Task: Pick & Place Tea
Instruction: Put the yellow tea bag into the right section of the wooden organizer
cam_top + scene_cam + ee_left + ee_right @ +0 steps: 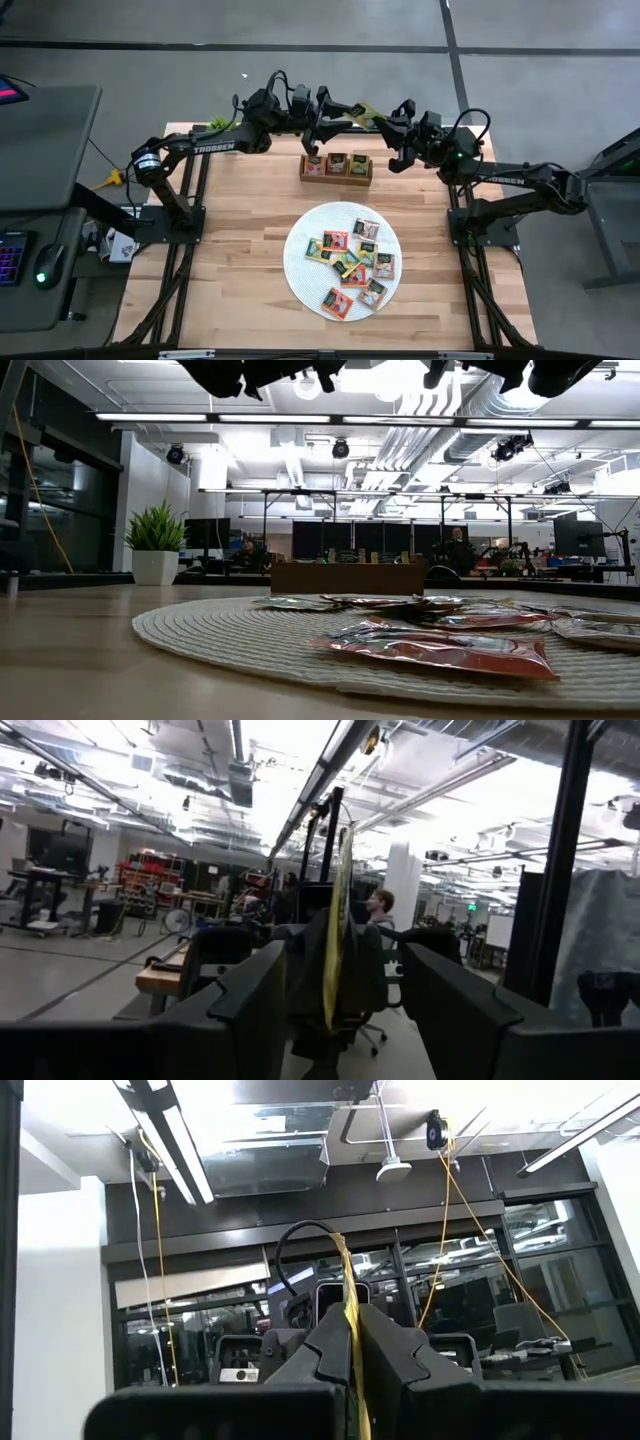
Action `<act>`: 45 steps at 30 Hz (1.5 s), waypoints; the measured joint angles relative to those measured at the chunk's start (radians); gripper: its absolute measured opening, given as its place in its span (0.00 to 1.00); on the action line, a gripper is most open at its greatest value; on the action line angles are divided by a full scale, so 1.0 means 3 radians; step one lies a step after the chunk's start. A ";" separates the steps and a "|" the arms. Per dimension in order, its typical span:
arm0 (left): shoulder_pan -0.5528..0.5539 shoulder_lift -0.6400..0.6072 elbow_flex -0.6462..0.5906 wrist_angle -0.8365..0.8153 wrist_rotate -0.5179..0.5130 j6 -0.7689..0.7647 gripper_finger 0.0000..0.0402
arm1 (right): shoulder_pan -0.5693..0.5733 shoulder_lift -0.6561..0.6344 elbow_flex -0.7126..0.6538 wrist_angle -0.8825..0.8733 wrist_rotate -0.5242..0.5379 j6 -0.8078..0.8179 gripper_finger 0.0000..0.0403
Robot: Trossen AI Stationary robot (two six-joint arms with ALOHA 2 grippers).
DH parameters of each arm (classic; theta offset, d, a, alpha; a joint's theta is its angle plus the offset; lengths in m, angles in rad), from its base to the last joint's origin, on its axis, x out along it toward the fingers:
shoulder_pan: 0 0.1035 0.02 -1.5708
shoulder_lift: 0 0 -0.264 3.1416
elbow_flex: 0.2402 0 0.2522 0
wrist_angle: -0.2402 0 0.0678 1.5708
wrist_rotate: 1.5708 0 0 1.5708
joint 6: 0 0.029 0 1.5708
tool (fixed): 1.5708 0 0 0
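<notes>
A yellow-green tea packet hangs in the air past the far side of the wooden tray. My right gripper is shut on it. My left gripper stands open, and in its wrist view the packet shows edge-on between the spread fingers without touching them. More tea packets stand in the tray's three compartments. Several others lie flat on the round white mat. My right gripper pinches the yellow-green packet by its two flat faces between both fingers, coming from the table's right side. The packet stands on edge and reaches out past the fingertips. It is lifted clear, high above the table.
Bare wood lies on the table's left, right and near sides around the mat. The tray sits just beyond the mat at the table's far middle. A potted plant stands on the table's far left corner.
</notes>
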 joint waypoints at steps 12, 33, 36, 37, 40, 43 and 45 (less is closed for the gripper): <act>-0.0090 0.0208 0.0114 0.0005 -0.0120 -0.0113 0.21 | 0.0003 0.0001 0.0000 -0.0045 0.0000 0.0003 0.01; -0.0082 0.0202 0.0116 -0.0001 -0.0095 0.0076 0.00 | -0.0003 0.0000 0.0000 -0.0114 0.0132 0.0143 0.25; -0.0080 0.0202 0.0116 -0.0001 -0.0044 0.0085 0.00 | -0.0003 0.0000 0.0000 -0.0120 0.0120 0.0143 0.32; -0.0080 0.0202 0.0116 -0.0005 -0.0024 0.0086 0.00 | -0.0003 -0.0001 0.0000 -0.0117 0.0117 0.0143 0.34; -0.0080 0.0202 0.0114 -0.0054 0.0038 0.0108 0.00 | -0.0003 -0.0029 0.0000 -0.0120 0.0113 0.0135 0.40; -0.0028 0.0202 0.0114 -0.0175 0.0122 0.0194 0.00 | -0.0003 -0.0110 0.0000 -0.0132 0.0083 0.0138 0.43; 0.0048 0.0202 0.0113 -0.0291 0.0226 0.0227 0.00 | -0.0003 -0.0195 0.0000 -0.0193 0.0054 0.0141 0.45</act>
